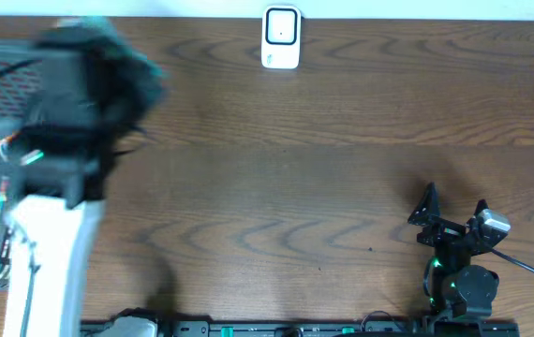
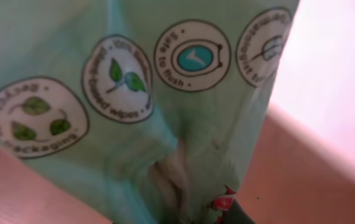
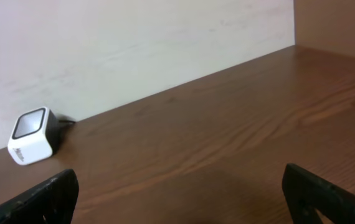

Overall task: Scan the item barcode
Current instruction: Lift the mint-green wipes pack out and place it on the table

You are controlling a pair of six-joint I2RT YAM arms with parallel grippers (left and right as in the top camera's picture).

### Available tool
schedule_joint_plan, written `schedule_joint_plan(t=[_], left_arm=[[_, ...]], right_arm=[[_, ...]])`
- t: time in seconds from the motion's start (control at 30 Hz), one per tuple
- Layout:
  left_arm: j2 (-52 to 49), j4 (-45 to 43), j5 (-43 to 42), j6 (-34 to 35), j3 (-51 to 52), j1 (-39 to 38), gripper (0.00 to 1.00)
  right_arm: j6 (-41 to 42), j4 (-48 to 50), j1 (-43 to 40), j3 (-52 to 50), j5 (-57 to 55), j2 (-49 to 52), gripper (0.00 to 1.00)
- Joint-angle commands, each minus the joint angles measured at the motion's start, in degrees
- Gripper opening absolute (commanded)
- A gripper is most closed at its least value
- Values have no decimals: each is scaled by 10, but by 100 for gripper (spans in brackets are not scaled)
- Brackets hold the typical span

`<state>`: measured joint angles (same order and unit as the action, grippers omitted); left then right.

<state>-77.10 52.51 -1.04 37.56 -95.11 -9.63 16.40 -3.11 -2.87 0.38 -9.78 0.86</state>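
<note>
1. Wipes pack (image 2: 134, 124) fills the left wrist view. Overhead it shows as a teal blur at the upper left of the frame, off the table (image 1: 295, 187).
2. Left gripper (image 1: 108, 84): fingers pressed together, pinching a fold of the pack's film at bottom centre of the wrist view.
3. Right gripper (image 1: 453, 204), lower right of the overhead frame, has its fingers spread wide and holds nothing.
4. Scanner (image 1: 281, 37) sits at top centre, well apart from the pack.
5. Handling guess: light, soft and floppy, with slick film that crumples and could slip. Best gripped at an edge seam, leaving the barcode face flat and uncovered. No barcode is visible.
</note>
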Motion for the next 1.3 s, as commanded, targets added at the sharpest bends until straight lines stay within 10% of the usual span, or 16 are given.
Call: schedule_joint_plan(t=[0.0,0.33,0.57,0.63,0.67,0.7,1.1,1.27], left_arm=[[-83,44,69,-126,16,-99,7],[-345,66,98,-174,23,-160,7],[-454,64,-28,-175,23,-162,9],[-453,64,-51,-174,23,-163,59],[-441,73,-56,-175,22,-165,86],[-422,92,-56,-179,17,-165,92],[-103,62,115,-194,-18,-116,98],[-3,72,263,-65,-18,4,98]], right_arm=[[7,-1,2,-1,-2,-2,99],[7,-1,2,-1,-2,-2,99],[7,-1,2,-1,-2,-2,99],[7,-1,2,-1,-2,-2,99],[7,-1,2,-1,-2,-2,99],[7,-1,2,-1,-2,-2,99],[7,-1,2,-1,-2,-2,99],[7,-1,2,-1,-2,-2,99]])
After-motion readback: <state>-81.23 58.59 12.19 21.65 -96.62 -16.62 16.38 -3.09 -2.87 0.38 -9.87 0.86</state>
